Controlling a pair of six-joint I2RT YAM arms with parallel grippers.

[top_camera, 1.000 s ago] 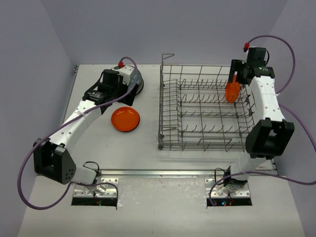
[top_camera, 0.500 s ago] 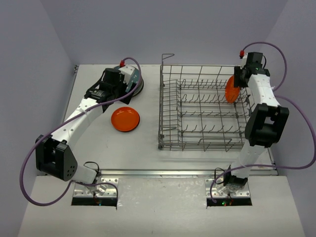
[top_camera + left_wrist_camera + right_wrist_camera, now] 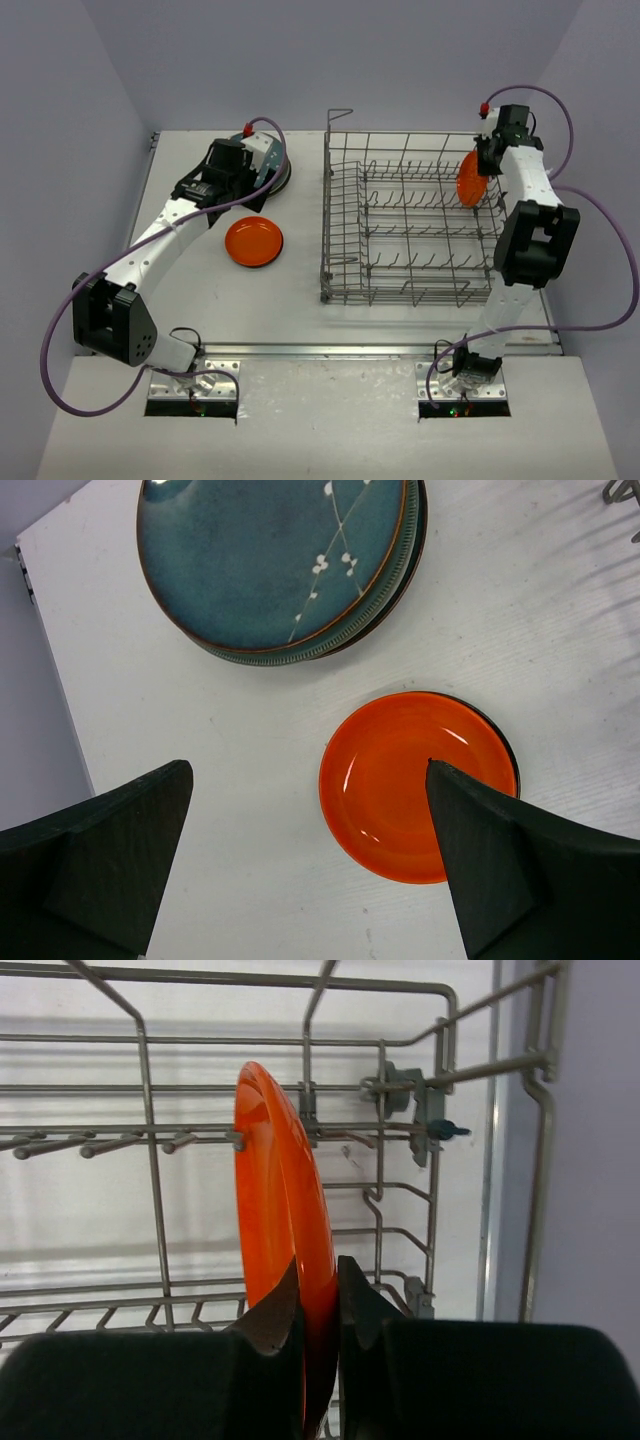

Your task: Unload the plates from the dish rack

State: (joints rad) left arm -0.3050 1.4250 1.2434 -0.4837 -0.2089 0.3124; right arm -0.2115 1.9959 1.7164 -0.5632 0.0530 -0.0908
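One small orange plate [image 3: 285, 1220] stands on edge between the tines at the far right of the grey wire dish rack [image 3: 345, 240]. My right gripper [image 3: 319, 1285] is shut on this plate's rim, one finger on each face; from above the same plate [image 3: 468, 181] shows at the rack's right side. A second orange plate [image 3: 400, 780] lies flat on the table left of the rack. Behind it sits a stack of large teal plates [image 3: 270, 560]. My left gripper [image 3: 310, 860] hovers open above the table, with the flat orange plate [image 3: 253, 241] partly under its right finger.
The rack has a raised wire loop [image 3: 340, 113] at its far left corner and looks empty of dishes apart from the standing orange plate. The right wall stands close to the rack's right side. The table's left edge [image 3: 50, 680] runs near the teal stack.
My right gripper has moved onto the standing orange plate's rim and shut on it. The right arm came down at the rack's right side. The left arm has barely moved.
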